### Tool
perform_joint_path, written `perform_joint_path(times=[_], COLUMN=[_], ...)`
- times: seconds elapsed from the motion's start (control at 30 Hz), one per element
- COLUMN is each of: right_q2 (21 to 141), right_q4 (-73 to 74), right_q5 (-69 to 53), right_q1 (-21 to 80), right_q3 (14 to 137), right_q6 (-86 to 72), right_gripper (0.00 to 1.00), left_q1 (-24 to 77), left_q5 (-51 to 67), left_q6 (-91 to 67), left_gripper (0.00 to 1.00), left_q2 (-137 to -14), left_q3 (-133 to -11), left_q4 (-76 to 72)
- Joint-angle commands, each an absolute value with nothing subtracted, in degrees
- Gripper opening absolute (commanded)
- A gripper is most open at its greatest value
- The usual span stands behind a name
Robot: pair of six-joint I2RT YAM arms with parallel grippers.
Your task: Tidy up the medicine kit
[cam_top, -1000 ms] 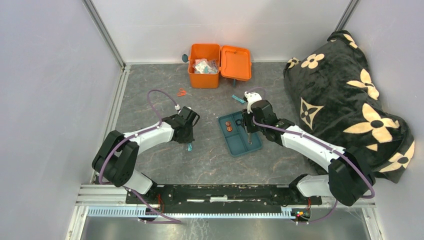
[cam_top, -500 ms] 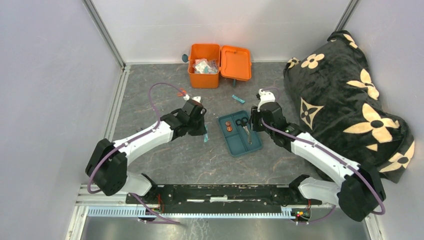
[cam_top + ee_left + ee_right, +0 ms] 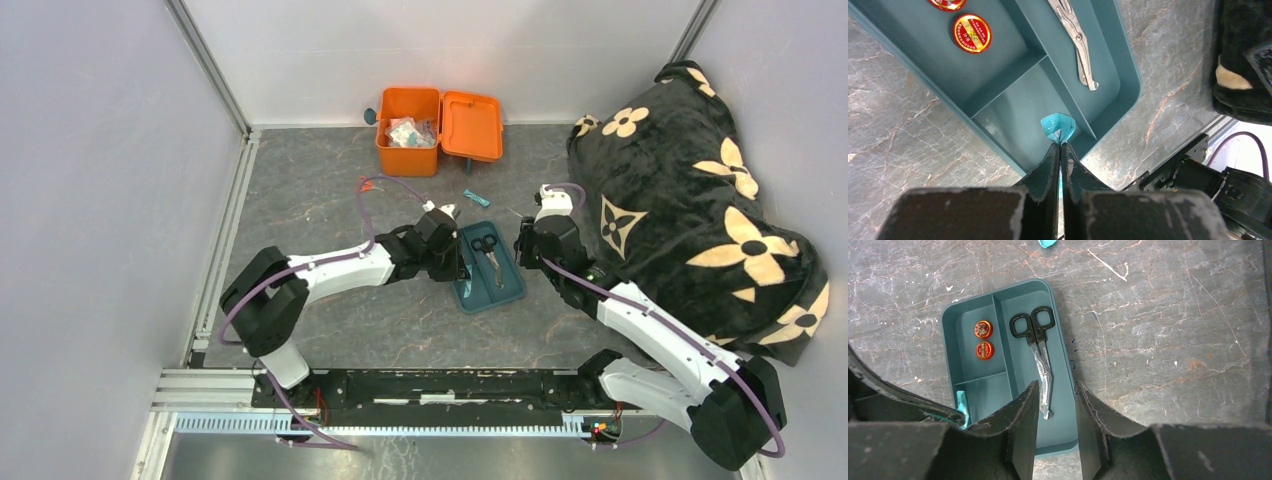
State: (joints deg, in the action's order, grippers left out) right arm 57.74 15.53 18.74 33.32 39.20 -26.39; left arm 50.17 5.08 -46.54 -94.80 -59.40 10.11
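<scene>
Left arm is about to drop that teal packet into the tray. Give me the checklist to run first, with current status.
1. Grip: left gripper shut on the teal packet: ok.
2. Packet above the small compartment of the tray: ok, by the left wrist view.
3. That compartment free of other items: ok.
4. The scissors and red tins each lie in a compartment of their own: ok.
5. The right gripper is open, empty and not over that compartment: ok.
6. Packet's height above the tray floor: cannot tell.
</scene>
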Motion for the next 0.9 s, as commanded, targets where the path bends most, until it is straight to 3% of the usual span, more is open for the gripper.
perform_joint_path(times=[0.0,0.3,0.53,0.87], right_q2=[55.34,54.56,55.88,82.33], right_q4=[16.06,15.72,8.17,10.13], right_q5=[20.84,21.23,17.22,4.79], right_q1=[33.21,33.19,32.95,29.91], right_q3=[37.99,37.29,36.42,57.22], right_q6=[-27.51,-26.17,-18.98,-1.17], right_gripper=[0.38,0.38,0.40,0.50], left_q1=[50.49,50.62,50.04,38.95], left_q5=[6.40,3.78,-1.75,-10.26], left_q6=[-50.00,-48.90,-45.21,-38.68], left_gripper=[0.06,0.33,0.42,0.49], left_q2=[-96.87,-98.49,-94.70,-77.68], left_q3=[-61.74,-63.43,-65.85,-58.71], left_q4=[5.48,6.63,12.22,22.54])
